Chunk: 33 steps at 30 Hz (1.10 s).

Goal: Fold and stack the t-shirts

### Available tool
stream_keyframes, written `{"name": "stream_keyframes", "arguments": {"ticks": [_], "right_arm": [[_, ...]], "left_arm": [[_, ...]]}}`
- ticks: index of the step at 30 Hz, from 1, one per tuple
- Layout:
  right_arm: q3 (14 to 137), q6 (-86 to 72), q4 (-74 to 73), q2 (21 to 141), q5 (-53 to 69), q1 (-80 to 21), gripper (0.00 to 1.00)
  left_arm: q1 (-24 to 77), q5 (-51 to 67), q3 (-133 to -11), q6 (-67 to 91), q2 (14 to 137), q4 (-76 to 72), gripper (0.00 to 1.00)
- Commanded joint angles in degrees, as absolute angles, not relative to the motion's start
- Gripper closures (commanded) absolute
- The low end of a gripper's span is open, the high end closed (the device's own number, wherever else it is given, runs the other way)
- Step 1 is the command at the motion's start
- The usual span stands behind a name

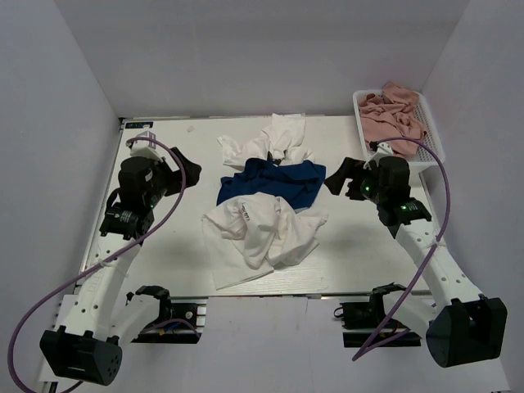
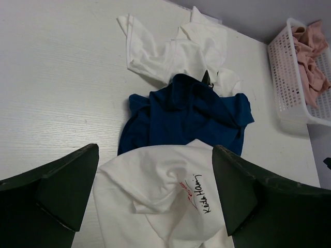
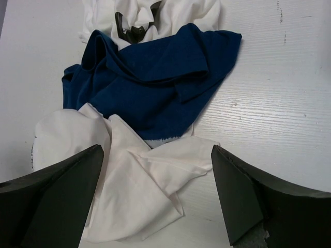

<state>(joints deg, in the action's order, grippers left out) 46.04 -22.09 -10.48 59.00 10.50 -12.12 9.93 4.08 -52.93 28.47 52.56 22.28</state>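
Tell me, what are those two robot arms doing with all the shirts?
Nothing is held yet. The left tool and the right tool hang open on either side of a crumpled pile on the table. A white t-shirt lies nearest the arms, a blue t-shirt behind it, and another white t-shirt farthest back. None is folded or stacked. A white basket of pink cloth sits far right.

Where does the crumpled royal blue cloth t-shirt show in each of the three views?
Top external: royal blue cloth t-shirt at the centre of the picture.
Left wrist: the t-shirt sits mid-frame.
Right wrist: the t-shirt fills the upper centre.
Shared landmark: crumpled white cloth t-shirt lying against its near edge in all three.
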Motion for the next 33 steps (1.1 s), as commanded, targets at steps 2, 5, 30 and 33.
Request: {"name": "stream_keyframes", "arguments": {"ticks": [2,5,30,33], "right_arm": [[48.60,-22.76,-9.40,59.50,7.14,-12.04,0.10],[48.17,-26.01,-8.53,59.67,3.70,-12.30,0.10],[60.38,-16.45,-9.85,95.52,-20.92,-61.87,0.10],[61.60,-14.60,-5.38,98.86,-22.58,-62.05,0.22]], "left_arm": [[10.20,-0.52,-52.91,30.06,50.37,24.08,0.00],[10.20,-0.53,-50.72,31.19,49.75,22.86,0.00],[10.20,-1.05,-50.71,34.45,56.16,26.19,0.00],[10.20,-1.58,-50.71,34.45,56.16,26.72,0.00]]}}
